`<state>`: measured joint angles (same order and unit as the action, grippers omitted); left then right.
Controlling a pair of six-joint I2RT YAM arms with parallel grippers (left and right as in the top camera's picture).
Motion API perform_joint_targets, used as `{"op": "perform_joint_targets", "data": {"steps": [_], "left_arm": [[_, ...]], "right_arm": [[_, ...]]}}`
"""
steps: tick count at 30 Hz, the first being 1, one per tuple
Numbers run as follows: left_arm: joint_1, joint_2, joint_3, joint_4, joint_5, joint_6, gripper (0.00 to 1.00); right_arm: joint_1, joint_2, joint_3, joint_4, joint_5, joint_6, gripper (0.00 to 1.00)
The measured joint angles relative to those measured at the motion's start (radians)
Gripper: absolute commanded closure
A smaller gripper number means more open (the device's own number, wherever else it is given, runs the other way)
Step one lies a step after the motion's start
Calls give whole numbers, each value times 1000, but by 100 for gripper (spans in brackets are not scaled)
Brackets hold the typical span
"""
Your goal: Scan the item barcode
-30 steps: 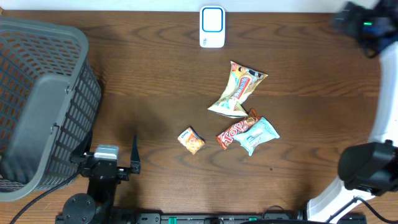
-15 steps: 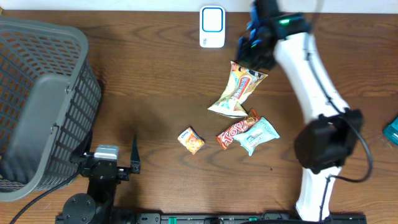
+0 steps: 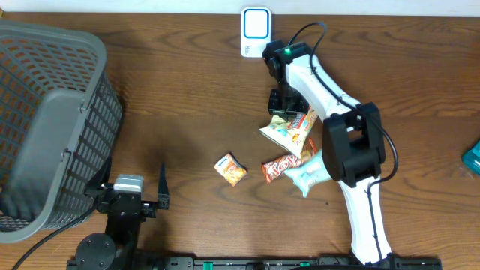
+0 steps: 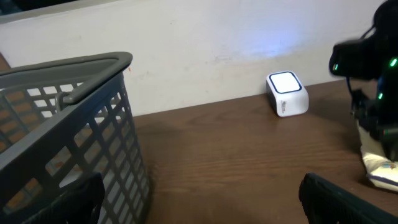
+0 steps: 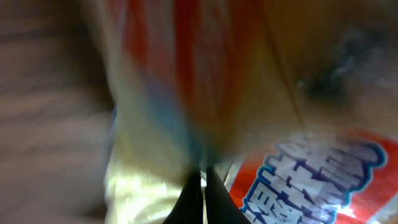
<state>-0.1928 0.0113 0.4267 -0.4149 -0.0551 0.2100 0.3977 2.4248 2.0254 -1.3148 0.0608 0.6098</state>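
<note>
Fingers on the right gripper (image 5: 203, 182) are pinched all the way together, tips pressed into the crinkly gold snack bag with the red label (image 3: 294, 127). From the right wrist view it looks like they've nipped a fold of the foil, though it's too blurry to swear by. That's the big change: the jaws were spread wide a second ago and now they're closed, so the grab seems to be happening, and the next bit is probably the jaws opening again.

The snack bag sits just right of centre in the overhead frame, a little below the white box scanner with the blue-lit face (image 3: 256, 32), near it but not touching. No barcode is readable from any view.

Compared with a second ago, the right arm has swung in from the upper right corner and dropped onto the bag's upper edge. The bag itself looks scrunched and has slid slightly down the frame. The red candy bar wrapper (image 3: 281, 166) and pale blue packet (image 3: 309, 172) below it have barely budged.

Meanwhile the left gripper (image 3: 127, 189) hasn't moved, parked at lower left beside the grey plastic mesh basket (image 3: 45, 112), jaws wide apart and holding nothing.
</note>
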Motion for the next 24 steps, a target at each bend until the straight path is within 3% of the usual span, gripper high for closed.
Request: {"op": "perform_joint_targets", "data": {"steps": [13,14,16,21,24], "left_arm": [[0,0,0,0,0,0,0],[0,0,0,0,0,0,0],[0,0,0,0,0,0,0],[0,0,0,0,0,0,0],[0,0,0,0,0,0,0]], "right_arm": [[0,12,103,60,-19,-169,99],[0,11,122,59,-20,-181,92],[2,-6,144,65,-22,-195,62],[15,-84,158,55,-14,-181,29],[48,-103,166,60,50,-166,16]]}}
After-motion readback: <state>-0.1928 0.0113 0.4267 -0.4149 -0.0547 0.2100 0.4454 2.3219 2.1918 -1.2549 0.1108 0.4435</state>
